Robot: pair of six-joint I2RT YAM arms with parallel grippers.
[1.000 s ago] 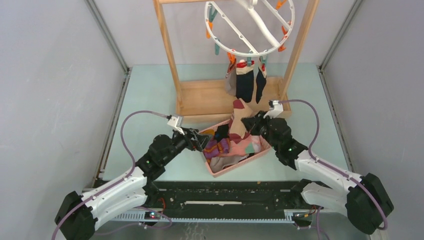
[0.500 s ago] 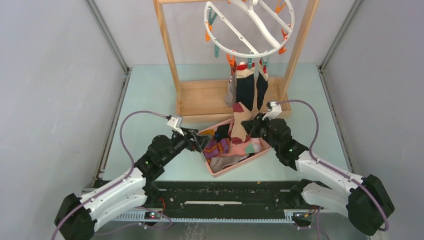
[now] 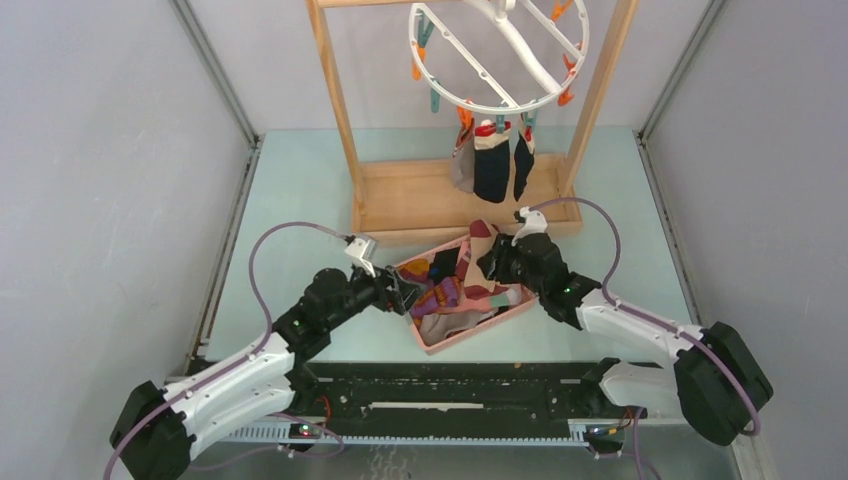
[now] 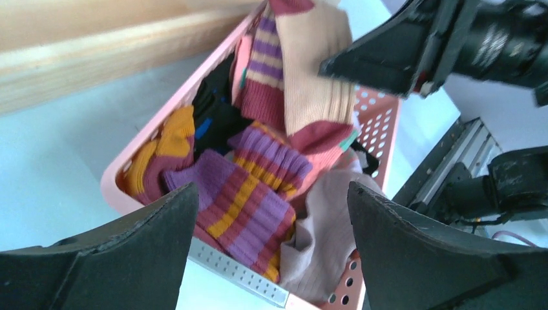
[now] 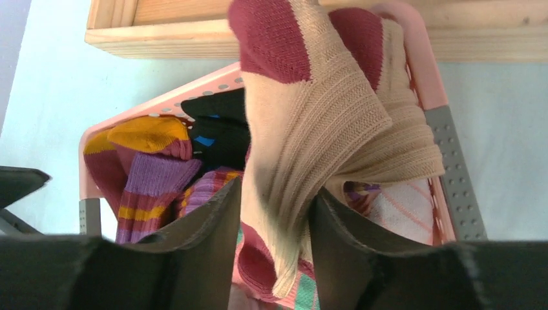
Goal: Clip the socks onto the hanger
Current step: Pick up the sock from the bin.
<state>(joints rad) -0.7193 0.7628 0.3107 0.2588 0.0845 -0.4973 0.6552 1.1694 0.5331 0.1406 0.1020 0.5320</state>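
Opening around a tan sock with maroon toe and heel [image 5: 316, 110], the right gripper [image 5: 276, 213] is seen with its jaws partly open on both sides of the bunched fabric. The sock is over the far right part of the pink basket [image 3: 470, 340]. One end reaches out past the jaws toward the wooden rack frame [image 3: 420, 200], and the other trails down among the socks in the basket.

The left gripper [image 4: 271, 190] is held at the basket's left end with its jaws spread wide and nothing between them. A purple-orange striped sock [image 4: 252, 206] is seen directly below them. It lies in the basket beside a black sock and a pale pink one. Whether the jaws touch the basket rim cannot be told.

The basket stands on the table [image 3: 300, 190] just in front of the frame's wooden base. The hanger [image 3: 500, 108] is hung high in the frame, a white ring with orange and teal clips around its rim. Three socks are already clipped at its near edge. Two are navy with red-cream cuffs [image 3: 491, 165] and one is a grey one [image 3: 463, 165] at their left. All three dangle above the wooden base, well apart from both grippers.
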